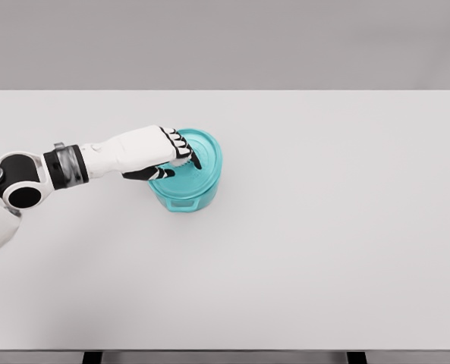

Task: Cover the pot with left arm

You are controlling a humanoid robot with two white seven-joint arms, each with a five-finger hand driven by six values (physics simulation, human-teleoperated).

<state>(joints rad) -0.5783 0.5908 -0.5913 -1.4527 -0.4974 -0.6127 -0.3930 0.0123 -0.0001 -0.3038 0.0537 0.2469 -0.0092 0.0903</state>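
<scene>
head view: white tabletop [300, 258] nearest, then left arm reaching in from lower left, left robot hand [171, 155] curled over teal lid [206, 152], fingers [185, 154] pinching at its centre. lid seated on teal pot [187, 199], left of tabletop middle. grey wall beyond.
</scene>
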